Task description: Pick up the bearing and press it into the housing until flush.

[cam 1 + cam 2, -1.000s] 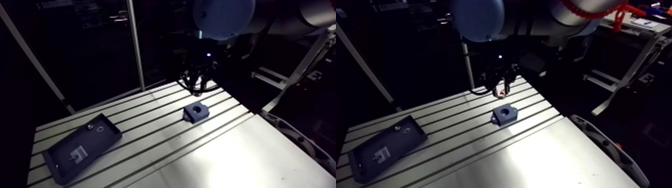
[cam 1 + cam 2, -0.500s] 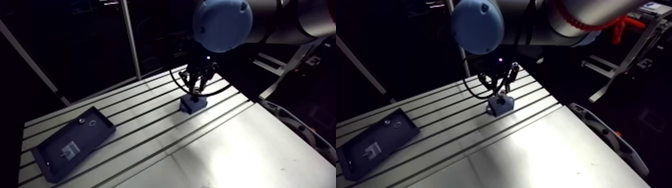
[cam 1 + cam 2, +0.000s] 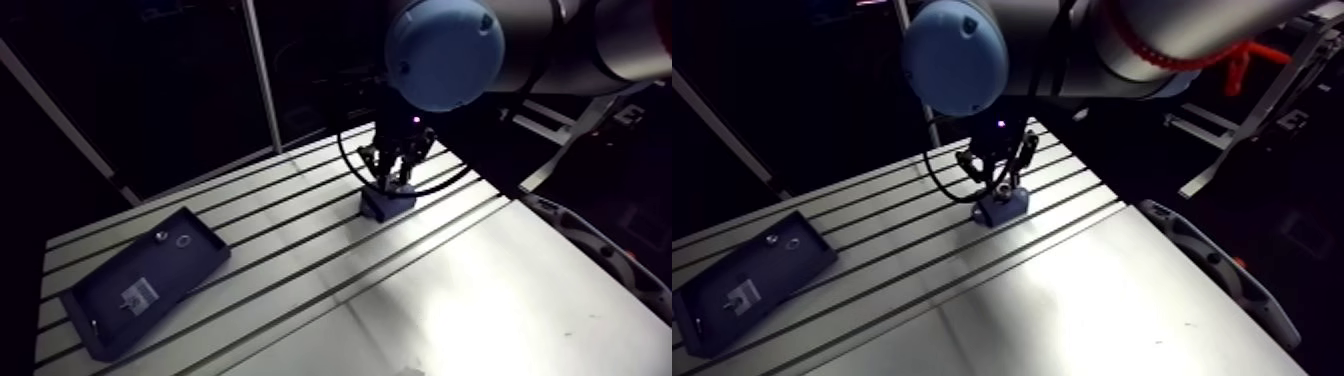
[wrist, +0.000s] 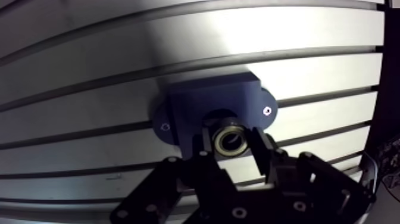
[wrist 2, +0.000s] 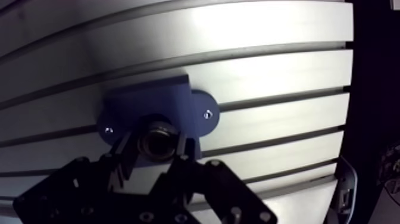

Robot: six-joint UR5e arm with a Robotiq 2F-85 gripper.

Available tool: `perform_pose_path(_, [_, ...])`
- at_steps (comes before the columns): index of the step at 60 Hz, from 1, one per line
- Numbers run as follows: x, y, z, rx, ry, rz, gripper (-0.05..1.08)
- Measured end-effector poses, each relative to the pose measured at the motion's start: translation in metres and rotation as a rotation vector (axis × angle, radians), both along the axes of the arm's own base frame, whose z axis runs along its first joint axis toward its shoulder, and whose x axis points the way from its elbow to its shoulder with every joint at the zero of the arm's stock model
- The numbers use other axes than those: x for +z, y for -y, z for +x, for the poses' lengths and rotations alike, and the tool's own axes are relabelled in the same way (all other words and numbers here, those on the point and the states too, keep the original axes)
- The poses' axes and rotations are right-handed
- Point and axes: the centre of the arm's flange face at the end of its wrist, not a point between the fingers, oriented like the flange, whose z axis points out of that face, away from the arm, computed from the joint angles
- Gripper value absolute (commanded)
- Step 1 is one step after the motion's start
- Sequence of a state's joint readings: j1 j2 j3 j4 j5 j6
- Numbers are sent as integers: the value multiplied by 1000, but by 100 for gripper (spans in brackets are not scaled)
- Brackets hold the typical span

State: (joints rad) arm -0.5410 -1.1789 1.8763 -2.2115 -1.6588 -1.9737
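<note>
Black fingers (image 4: 262, 156) of the pincer (image 4: 230, 143) clamp a small metal bearing (image 4: 230, 138) from both sides in the wrist view, the ring's shiny face and dark centre hole turned up toward the camera. Directly beneath it lies the dark blue housing (image 4: 196, 107), and the bearing sits at the mouth of the housing's round bore. Whether it is pressed in level with the block's top cannot be told from this angle. A flat ear sticks out at each side of the housing, each with a small screw hole (image 4: 268, 111). The block rests flat on the silvery slotted bench (image 4: 178, 36), lying across one of its dark grooves. In the arm view the wrist comes straight down onto the housing near the bench's far edge, under a light-blue joint cap (image 3: 442, 50). Well apart from it, toward the bench's opposite end, lies a shallow dark blue tray (image 3: 175, 268), set at an angle to the grooves. Inside it are a small ring (image 3: 184, 240) near one corner and a pale little part (image 3: 137, 293) near the middle.
</note>
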Motion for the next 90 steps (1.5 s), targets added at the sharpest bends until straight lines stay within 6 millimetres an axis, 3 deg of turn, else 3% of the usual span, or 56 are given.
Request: perform_pose_path(90, [-6,3,-2,-4,2,0,65])
